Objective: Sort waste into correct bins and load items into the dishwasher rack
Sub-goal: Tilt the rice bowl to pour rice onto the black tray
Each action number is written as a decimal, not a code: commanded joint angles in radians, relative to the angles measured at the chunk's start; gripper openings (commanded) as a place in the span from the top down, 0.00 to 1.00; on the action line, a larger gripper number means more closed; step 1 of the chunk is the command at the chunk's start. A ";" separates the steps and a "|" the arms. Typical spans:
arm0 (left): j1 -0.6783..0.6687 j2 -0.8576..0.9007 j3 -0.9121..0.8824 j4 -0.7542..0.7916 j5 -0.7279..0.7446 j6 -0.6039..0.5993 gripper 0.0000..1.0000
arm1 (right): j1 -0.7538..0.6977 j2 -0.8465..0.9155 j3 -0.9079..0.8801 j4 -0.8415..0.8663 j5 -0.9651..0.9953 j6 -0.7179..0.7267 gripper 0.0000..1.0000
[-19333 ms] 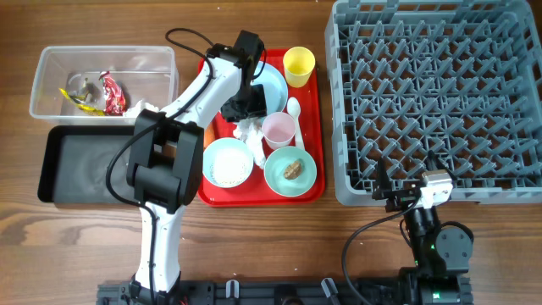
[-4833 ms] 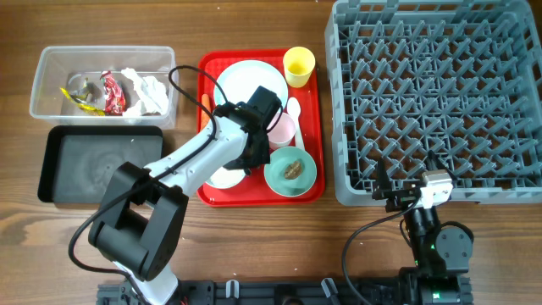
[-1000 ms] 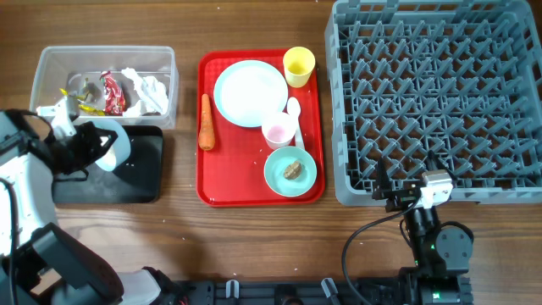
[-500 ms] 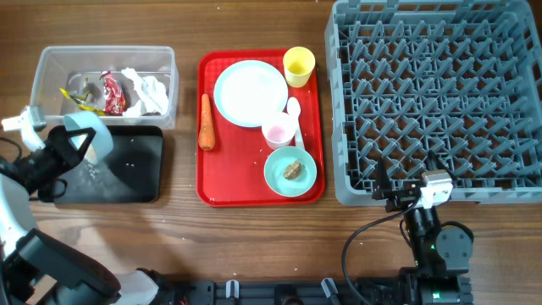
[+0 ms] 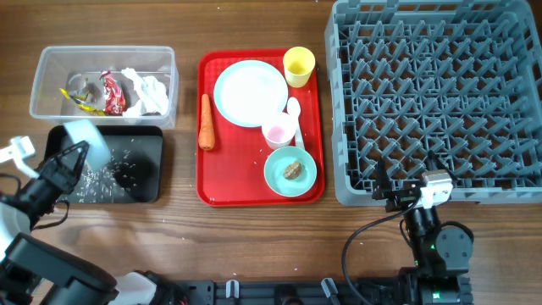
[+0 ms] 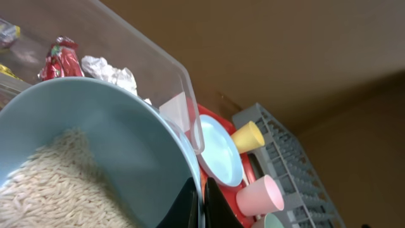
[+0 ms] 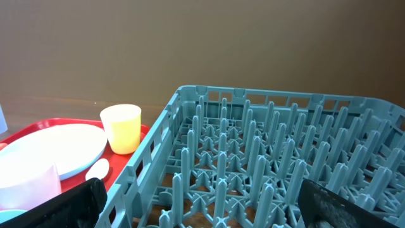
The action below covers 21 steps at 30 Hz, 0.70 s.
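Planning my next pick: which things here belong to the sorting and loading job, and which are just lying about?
Job: rice bowl, black tray, clear tub, carrot, plate, yellow cup, pink cup, spoon, bowl with brown lump, rack.
Lying about: red tray, wooden table.

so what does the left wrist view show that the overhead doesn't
Only the left wrist view: the inside of the tilted blue-green bowl, with rice heaped in it.
Only the overhead: the black tray with loose grains scattered on it, the carrot, and the brown lump lying in the second bowl.
Both: the clear tub with the red wrapper and tissue, the white plate, yellow cup, pink cup and grey rack.
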 commanded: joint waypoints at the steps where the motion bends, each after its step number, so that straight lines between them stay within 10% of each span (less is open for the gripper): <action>1: 0.041 0.042 -0.006 -0.006 0.110 0.040 0.96 | -0.005 -0.008 -0.001 0.003 -0.016 -0.010 0.00; 21: 0.099 0.245 -0.006 0.009 0.185 0.016 0.96 | -0.005 -0.008 -0.001 0.003 -0.016 -0.010 0.00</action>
